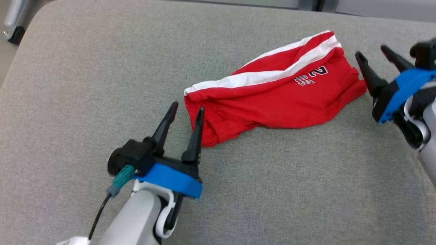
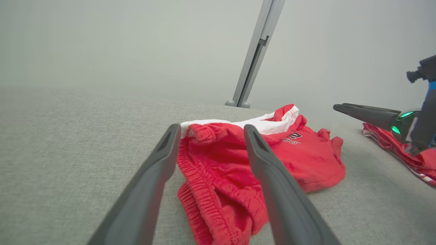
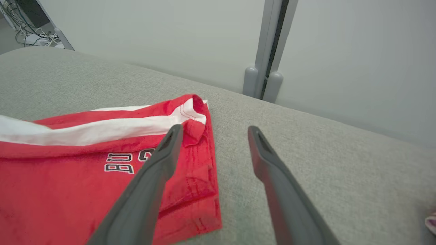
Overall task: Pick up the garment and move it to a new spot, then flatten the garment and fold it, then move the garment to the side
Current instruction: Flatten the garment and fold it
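Note:
The garment (image 1: 272,98) is a pair of red shorts with white side stripes and a printed number. It lies crumpled lengthwise on the grey cushioned surface (image 1: 102,68). My left gripper (image 1: 188,106) stands open at the waistband end, its fingers just above the elastic edge and holding nothing. In the left wrist view the waistband (image 2: 218,170) sits between and beyond the open left gripper (image 2: 211,128). My right gripper (image 1: 371,51) is open at the garment's right end, beside the leg hem. In the right wrist view the hem (image 3: 201,160) lies under the left finger of the right gripper (image 3: 213,129).
A second red cloth (image 2: 402,149) lies beyond the right gripper's fingers (image 2: 368,114). A grey metal post (image 2: 253,54) stands behind the surface's far edge. A wheeled base (image 1: 13,23) and cables (image 3: 24,30) are off the far left corner.

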Tool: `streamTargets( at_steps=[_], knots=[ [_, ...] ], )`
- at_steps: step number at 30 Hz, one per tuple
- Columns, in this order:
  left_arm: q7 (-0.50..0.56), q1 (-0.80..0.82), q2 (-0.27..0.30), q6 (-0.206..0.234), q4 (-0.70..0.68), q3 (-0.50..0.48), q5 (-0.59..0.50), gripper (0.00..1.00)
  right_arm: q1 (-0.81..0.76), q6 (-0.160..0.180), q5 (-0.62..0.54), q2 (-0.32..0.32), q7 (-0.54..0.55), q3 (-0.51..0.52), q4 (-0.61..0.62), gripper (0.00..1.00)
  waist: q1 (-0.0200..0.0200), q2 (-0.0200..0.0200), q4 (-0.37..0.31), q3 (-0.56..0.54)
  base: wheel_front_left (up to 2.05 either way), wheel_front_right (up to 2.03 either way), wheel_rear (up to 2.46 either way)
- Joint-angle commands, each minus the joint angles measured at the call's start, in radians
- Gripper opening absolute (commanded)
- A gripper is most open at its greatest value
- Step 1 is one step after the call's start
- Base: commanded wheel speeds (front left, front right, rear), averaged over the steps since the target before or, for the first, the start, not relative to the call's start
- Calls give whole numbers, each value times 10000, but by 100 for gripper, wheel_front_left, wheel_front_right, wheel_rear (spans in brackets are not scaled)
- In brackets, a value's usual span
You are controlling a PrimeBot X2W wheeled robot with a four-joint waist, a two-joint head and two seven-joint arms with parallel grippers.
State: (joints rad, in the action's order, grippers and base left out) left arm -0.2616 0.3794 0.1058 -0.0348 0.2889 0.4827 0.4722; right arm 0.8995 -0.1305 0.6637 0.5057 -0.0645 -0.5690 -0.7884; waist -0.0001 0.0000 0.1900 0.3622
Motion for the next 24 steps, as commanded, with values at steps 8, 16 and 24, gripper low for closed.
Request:
streamTargets(
  at_steps=[8,16,24],
  knots=[
    [-43,-1095,329,626,-1420,-1407,-528,100,-660,-6,376,52,-165,-244,-393,100,1,0,30,-314,0,0,0],
    [-42,-1483,-3,983,-2250,-2672,-1098,100,-310,-6,285,-188,-145,-176,-1268,100,1,0,390,-188,0,0,0],
    [-43,-1713,-356,764,-2173,-3290,-1556,100,12,-6,212,-524,81,-110,-2445,100,1,0,658,-58,0,0,0]
  ],
)
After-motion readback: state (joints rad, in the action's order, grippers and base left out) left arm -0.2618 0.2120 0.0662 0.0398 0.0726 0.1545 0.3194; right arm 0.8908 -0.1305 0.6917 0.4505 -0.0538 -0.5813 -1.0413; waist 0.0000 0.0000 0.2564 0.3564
